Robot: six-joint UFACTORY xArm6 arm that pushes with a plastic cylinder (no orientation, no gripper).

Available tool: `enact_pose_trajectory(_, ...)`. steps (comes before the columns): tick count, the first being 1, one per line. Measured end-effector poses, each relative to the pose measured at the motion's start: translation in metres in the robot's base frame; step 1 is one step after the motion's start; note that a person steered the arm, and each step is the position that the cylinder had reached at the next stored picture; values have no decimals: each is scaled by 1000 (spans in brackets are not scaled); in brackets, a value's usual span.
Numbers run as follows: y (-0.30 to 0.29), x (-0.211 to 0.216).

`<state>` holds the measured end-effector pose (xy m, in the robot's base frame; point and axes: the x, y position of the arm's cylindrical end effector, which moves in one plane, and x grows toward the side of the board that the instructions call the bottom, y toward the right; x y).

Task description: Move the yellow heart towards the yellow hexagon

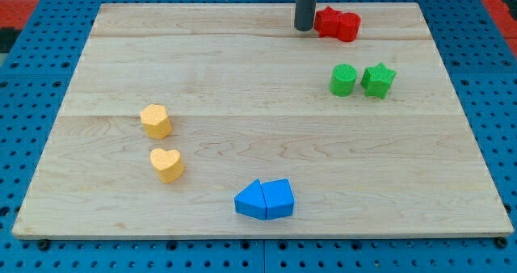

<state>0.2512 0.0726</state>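
Observation:
The yellow heart (167, 164) lies at the lower left of the wooden board. The yellow hexagon (156, 120) sits just above it, a small gap between them. My tip (304, 28) is at the view's top, right of centre, just left of the red blocks and far from both yellow blocks.
Two red blocks (338, 23) touch each other at the top right. A green cylinder (343, 80) and a green star (378, 80) sit side by side below them. Two blue blocks (265, 199) touch at the bottom centre. The wooden board (258, 144) rests on a blue pegboard.

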Motion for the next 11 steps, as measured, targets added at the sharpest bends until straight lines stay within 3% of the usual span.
enact_pose_trajectory(3,-48,47)
enact_pose_trajectory(5,-80,149)
enact_pose_trajectory(6,-80,182)
enact_pose_trajectory(7,-90,185)
enact_pose_trajectory(9,-152,289)
enact_pose_trajectory(10,-223,302)
enact_pose_trajectory(11,-231,301)
